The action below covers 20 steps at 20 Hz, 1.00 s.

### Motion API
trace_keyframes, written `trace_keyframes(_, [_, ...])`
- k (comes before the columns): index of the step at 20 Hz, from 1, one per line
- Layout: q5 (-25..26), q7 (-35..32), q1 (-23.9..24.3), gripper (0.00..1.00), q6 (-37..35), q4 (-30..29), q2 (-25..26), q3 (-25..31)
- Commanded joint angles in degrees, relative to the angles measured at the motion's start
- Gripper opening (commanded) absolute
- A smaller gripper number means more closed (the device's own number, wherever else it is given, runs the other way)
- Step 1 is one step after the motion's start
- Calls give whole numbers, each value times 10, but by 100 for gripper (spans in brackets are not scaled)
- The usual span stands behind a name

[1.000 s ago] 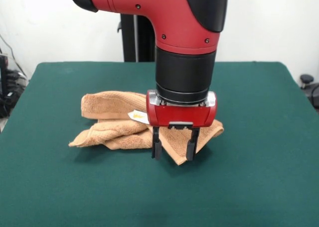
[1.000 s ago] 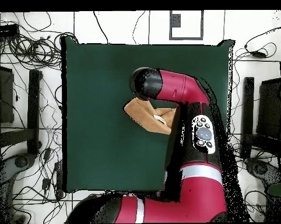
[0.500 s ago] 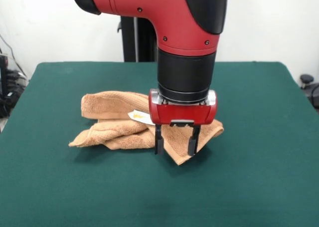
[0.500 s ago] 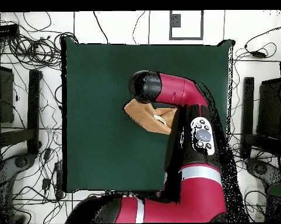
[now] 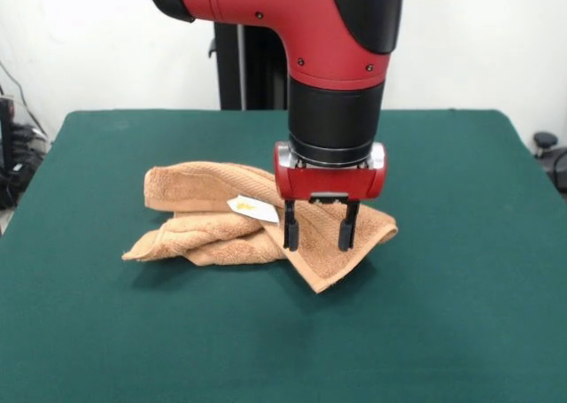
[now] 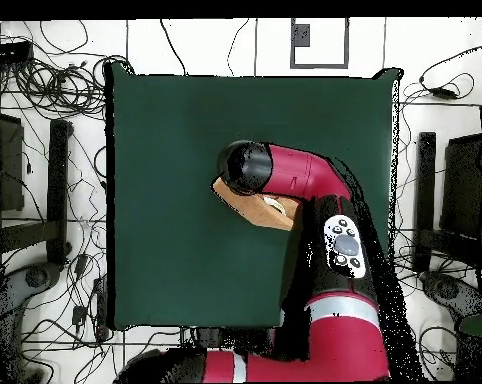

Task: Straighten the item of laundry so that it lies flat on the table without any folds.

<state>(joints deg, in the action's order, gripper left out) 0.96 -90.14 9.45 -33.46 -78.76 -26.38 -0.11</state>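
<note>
Two parted fingers of the hand point(image 5: 319, 236) are held over the crumpled towel point(image 5: 208, 217), gripping nothing; green surface point(image 5: 461, 314) is spread wide around.

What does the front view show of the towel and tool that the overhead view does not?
Front only: the open tool with both fingers over the towel, and the towel's folds. Overhead only: the whole table outline and the floor cables around it. Both: the red arm above a bunched towel on green cloth.
</note>
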Motion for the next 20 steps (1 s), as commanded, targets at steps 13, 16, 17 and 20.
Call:
trace_keyframes(13, [-17,-97,-15,100,39,-45,17,49])
trace_keyframes(16, [-14,-95,-15,100,43,-41,22,48])
trace_keyframes(17, [-13,-97,-16,100,45,-40,24,47])
trace_keyframes(20, [-10,-99,-20,100,54,-35,34,43])
